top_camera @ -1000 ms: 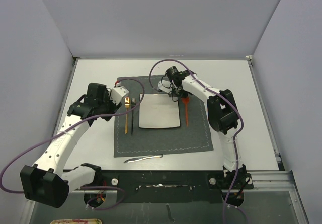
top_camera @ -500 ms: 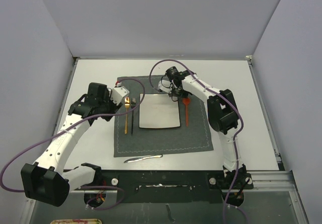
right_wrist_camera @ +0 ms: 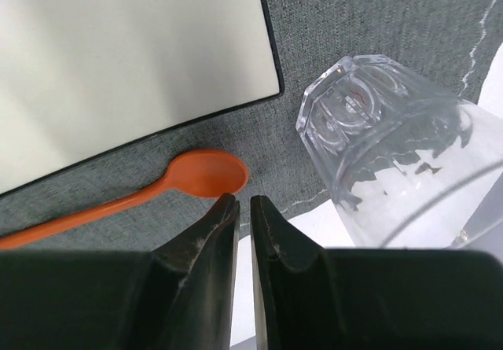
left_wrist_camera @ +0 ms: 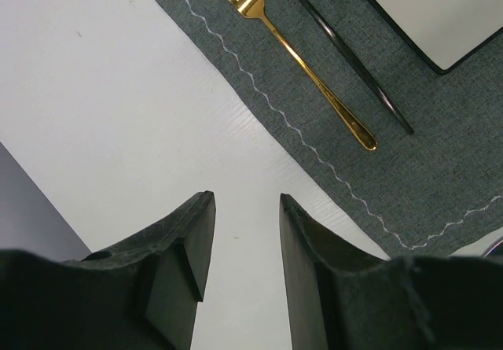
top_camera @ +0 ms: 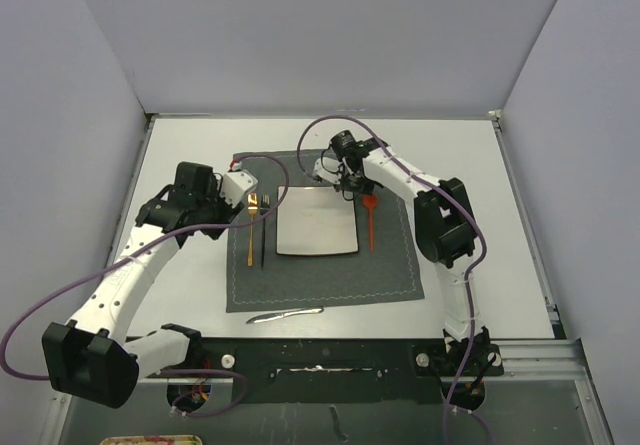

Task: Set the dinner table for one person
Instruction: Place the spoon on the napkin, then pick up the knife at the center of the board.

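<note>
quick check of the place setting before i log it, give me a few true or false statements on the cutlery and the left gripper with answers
1. The orange spoon lies on the placemat, to the right of the plate. True.
2. The gold fork rests on the plate. False: it lies on the placemat left of the plate, next to a black fork.
3. The left gripper holds the gold fork. False: its jaws are open and empty, over the bare dinner table.
4. The silver knife lies on the dinner table by the placemat's near edge. True.
</note>
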`<act>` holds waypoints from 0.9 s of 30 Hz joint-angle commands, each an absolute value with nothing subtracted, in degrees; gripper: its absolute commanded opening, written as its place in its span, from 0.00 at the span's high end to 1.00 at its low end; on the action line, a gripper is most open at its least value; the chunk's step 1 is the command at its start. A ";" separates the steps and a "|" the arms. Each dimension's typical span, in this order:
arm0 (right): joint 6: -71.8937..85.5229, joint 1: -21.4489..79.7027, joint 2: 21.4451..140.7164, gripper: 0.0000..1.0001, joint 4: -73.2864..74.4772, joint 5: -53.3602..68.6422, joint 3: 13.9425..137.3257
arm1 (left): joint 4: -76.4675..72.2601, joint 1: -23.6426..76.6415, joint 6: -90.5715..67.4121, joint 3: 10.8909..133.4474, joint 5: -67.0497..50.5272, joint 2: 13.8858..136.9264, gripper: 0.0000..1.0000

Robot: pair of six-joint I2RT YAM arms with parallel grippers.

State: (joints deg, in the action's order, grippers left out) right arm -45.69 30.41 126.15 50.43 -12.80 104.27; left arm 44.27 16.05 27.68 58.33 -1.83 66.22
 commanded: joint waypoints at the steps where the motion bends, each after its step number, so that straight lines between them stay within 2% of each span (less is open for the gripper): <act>1: -42.57 30.67 116.87 0.84 51.79 -6.03 108.39 | 42.98 16.26 26.47 63.15 -2.46 64.81 0.63; 5: -39.97 30.84 109.13 0.81 53.45 4.97 105.63 | 44.01 16.15 24.32 66.24 -4.81 61.71 0.63; 9: -37.73 31.13 99.38 0.81 53.26 22.07 94.97 | 44.82 16.03 21.88 67.67 -7.60 60.17 0.63; 12: -37.93 32.69 94.98 0.80 55.77 29.99 88.17 | 44.91 16.04 20.05 67.63 -11.00 59.66 0.63; 16: -38.88 36.72 94.93 0.79 61.26 31.27 83.25 | 44.86 16.03 18.36 68.83 -13.20 58.95 0.64; 21: -37.54 43.87 94.39 0.79 59.27 29.25 78.25 | 43.03 14.69 15.86 70.94 -12.44 56.63 0.64; 27: -36.75 52.15 98.17 0.79 57.63 26.52 78.49 | 39.34 12.47 15.92 71.67 -4.98 52.89 0.66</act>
